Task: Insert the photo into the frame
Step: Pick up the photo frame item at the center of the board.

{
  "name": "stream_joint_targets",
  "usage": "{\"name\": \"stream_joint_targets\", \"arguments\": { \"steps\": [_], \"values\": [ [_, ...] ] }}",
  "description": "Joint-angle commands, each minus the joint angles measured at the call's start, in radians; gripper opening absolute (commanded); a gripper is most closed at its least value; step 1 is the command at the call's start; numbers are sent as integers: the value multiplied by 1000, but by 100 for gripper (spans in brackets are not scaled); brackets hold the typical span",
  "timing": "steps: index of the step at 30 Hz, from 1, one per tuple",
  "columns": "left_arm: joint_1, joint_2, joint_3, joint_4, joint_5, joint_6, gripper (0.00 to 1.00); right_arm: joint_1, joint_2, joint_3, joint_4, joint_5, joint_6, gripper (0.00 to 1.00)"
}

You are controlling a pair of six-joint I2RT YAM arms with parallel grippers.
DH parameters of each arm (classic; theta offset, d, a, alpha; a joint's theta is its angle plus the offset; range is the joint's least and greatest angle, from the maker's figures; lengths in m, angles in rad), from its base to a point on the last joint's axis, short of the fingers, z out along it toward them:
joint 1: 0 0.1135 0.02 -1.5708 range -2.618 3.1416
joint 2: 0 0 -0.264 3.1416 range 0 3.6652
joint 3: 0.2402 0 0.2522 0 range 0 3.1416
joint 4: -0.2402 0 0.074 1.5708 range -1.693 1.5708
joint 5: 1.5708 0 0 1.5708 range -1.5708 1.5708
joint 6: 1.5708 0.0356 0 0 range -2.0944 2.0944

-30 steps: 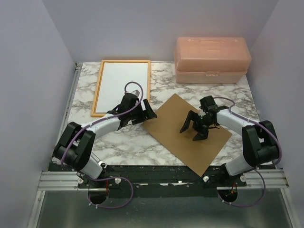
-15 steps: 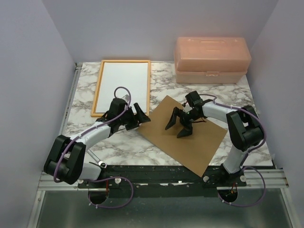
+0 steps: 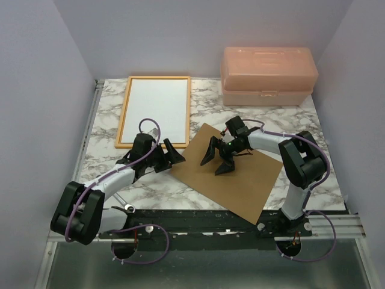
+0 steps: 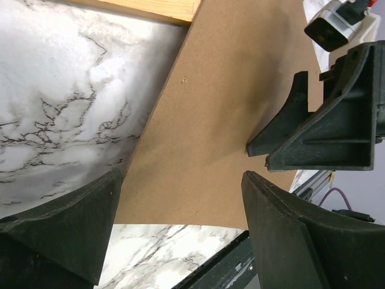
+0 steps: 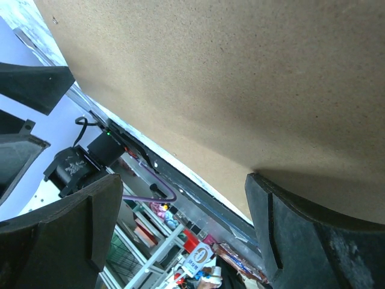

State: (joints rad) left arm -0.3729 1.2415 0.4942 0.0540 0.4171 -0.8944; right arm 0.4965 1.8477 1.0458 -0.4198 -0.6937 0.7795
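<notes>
The orange wooden frame [image 3: 159, 77] lies flat at the back left, and a white sheet [image 3: 156, 108] fills it. No printed side of the photo shows in any view. A brown backing board [image 3: 246, 180] lies tilted in the middle of the table. My left gripper [image 3: 173, 153] is open and empty at the board's left corner; in the left wrist view [image 4: 180, 223] its jaws straddle the board's edge [image 4: 228, 102], with the frame's corner [image 4: 156, 7] beyond. My right gripper [image 3: 215, 164] is open and empty, low over the board's left part [image 5: 240, 78].
A pink translucent plastic box [image 3: 267, 75] stands at the back right. Marble tabletop [image 3: 150, 180] shows around the board. The two grippers face each other closely; the right fingers [image 4: 325, 132] show in the left wrist view. Walls enclose the table.
My left gripper has drawn back from the frame's lower right edge toward the board's left corner. My right gripper has moved left across the board. Both stayed open.
</notes>
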Motion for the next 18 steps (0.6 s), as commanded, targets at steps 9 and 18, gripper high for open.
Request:
{"name": "stream_joint_targets", "arguments": {
  "steps": [9,18],
  "values": [
    [8,258,91,64,258,68,85,11,35,-74,83,59,-44,91],
    [9,401,183,162,460,93,74,11,41,-77,82,57,-50,91]
  ]
}}
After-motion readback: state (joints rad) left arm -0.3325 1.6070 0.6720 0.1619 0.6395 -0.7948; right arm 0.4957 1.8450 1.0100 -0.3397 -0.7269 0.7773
